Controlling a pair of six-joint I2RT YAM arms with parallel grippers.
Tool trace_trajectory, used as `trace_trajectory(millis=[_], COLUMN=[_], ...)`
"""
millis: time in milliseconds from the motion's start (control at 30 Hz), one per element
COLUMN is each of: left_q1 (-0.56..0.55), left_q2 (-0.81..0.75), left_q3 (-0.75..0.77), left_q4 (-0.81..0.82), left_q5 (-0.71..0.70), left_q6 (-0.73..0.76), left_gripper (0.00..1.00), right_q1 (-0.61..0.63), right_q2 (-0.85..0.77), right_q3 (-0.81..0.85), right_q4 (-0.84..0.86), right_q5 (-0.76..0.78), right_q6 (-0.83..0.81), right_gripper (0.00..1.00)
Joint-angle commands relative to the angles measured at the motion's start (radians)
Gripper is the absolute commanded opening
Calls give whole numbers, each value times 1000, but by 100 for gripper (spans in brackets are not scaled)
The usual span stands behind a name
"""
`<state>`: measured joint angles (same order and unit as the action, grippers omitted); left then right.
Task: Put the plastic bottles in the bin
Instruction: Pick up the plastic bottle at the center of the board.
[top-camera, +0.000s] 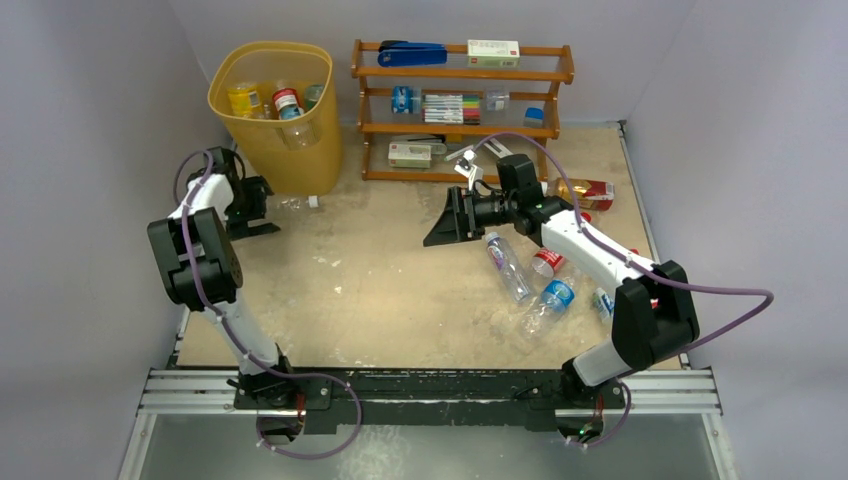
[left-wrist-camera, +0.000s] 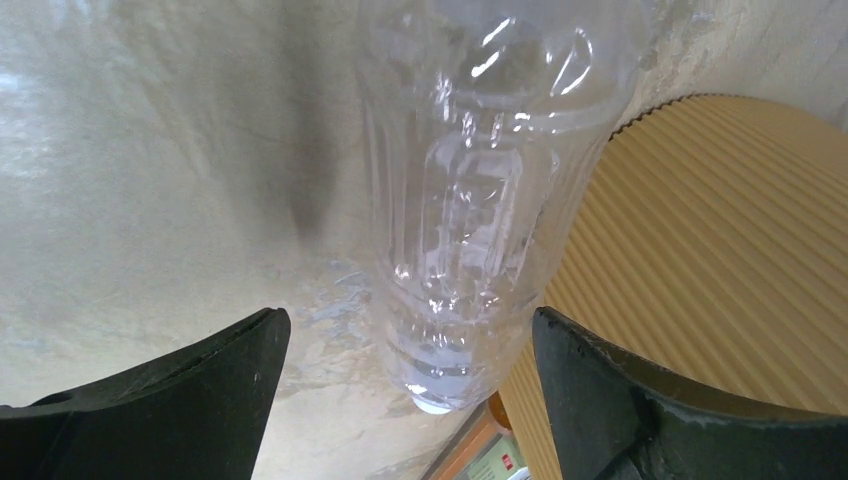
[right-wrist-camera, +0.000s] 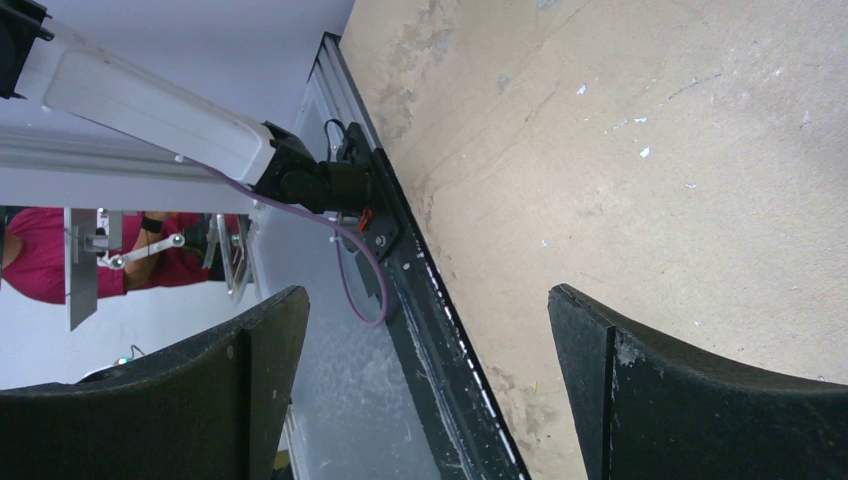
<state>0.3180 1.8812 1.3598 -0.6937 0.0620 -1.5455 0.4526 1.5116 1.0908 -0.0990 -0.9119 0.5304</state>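
Nearest us on the right of the worktop (top-camera: 380, 290), loose bottles lie scattered: a blue-label bottle (top-camera: 552, 297), a red bottle (top-camera: 546, 262) and a long purple-label bottle (top-camera: 507, 265), all on their sides, close together. Just past them hangs the right gripper (right-wrist-camera: 428, 300), spread wide, with nothing between its fingers (right-wrist-camera: 680, 400), only bare worktop under it. Over on the left, the left gripper (left-wrist-camera: 408, 325) is low by the foot of the bin (top-camera: 300, 150), also wide open, straddling a clear bottle (left-wrist-camera: 470, 200). That bottle lies flat on the worktop, just beside the bin's ribbed wall, with a gap to each finger, so nothing is gripped. In the bin at the far left sit a yellow bottle (top-camera: 243, 99), a green bottle (top-camera: 313, 95) and more. Beside it, farthest back, stands the shelf (top-camera: 460, 73), with a stapler (top-camera: 412, 53) on top.
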Motion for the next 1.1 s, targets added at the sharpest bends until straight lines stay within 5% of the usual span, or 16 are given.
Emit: trace_trajectory(millis=[0, 433, 533, 1067], left_q1=[-6, -6, -6, -20], left_q2=[56, 118, 84, -181], left_q3=[24, 35, 14, -16], left_q4=[-3, 7, 30, -51], left_q5=[-30, -56, -50, -35], left_q6=[-39, 2, 19, 285], left_gripper=[90, 77, 68, 64], right_q1=[4, 4, 5, 4], right_q2=[-23, -40, -45, -99], right_q3=[3, 1, 2, -1], right_q4=[23, 15, 20, 9], right_q5=[-41, -28, -20, 12], right_q6=[-18, -19, -15, 5], right_gripper=[92, 92, 92, 92])
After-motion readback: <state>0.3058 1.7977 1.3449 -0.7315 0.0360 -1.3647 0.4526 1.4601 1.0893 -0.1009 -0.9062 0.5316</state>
